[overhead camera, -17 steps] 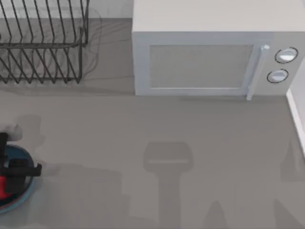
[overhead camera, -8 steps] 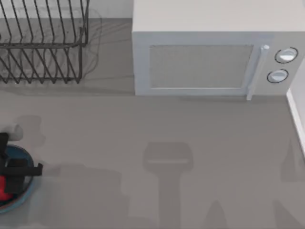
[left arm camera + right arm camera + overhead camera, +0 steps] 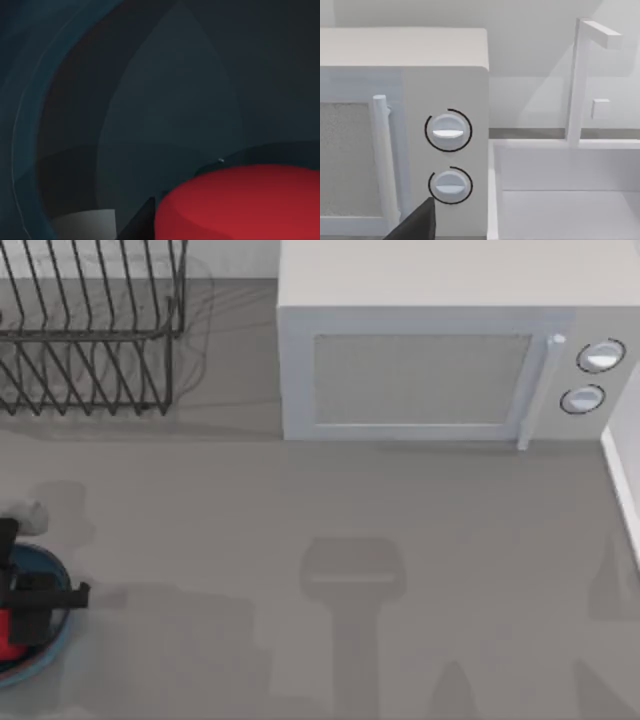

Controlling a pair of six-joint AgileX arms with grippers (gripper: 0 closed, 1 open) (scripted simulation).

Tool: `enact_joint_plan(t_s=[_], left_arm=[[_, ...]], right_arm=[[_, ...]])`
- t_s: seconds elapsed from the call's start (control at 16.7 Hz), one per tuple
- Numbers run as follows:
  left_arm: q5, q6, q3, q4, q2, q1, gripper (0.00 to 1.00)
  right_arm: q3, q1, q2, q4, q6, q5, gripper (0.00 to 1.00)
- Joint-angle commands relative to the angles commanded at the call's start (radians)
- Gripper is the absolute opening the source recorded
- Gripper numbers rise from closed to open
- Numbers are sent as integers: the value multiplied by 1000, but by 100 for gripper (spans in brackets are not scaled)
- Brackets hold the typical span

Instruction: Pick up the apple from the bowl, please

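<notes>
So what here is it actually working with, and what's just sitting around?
In use:
- apple
- bowl, at the table's left edge
- left gripper, over the bowl

Just there:
- microwave
- dish rack
- sink, beside the microwave

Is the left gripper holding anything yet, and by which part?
Cannot be told: the left gripper sits over the apple in the bowl, its grip hidden.

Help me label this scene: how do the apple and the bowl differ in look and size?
Colour: the apple is plain bright red, the bowl is blue with a glossy rim.
Size: the apple is much smaller than the bowl.
Shape: the apple is a rounded, somewhat blocky lump; the bowl is shallow and round.
Role: the bowl holds the apple inside it.
Shared: both sit at the table's left edge, under the left gripper.
</notes>
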Motion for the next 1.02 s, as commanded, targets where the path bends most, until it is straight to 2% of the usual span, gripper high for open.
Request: enact_joint_plan(t_s=[0.18, 0.24, 0.54, 0.72, 1.02], left_arm=[[0, 0, 0, 0, 0, 0, 0], [28, 2, 51, -46, -70, 4, 0], [28, 0, 160, -159, -59, 2, 0], [28, -3, 348, -352, -58, -1, 0], [28, -10, 746, -795, -81, -7, 0]], right_arm=[[0, 0, 0, 0, 0, 0, 100], [0, 0, 0, 0, 0, 0, 100], [0, 0, 0, 0, 0, 0, 100], [0, 0, 0, 0, 0, 0, 100], [0, 0, 0, 0, 0, 0, 100]])
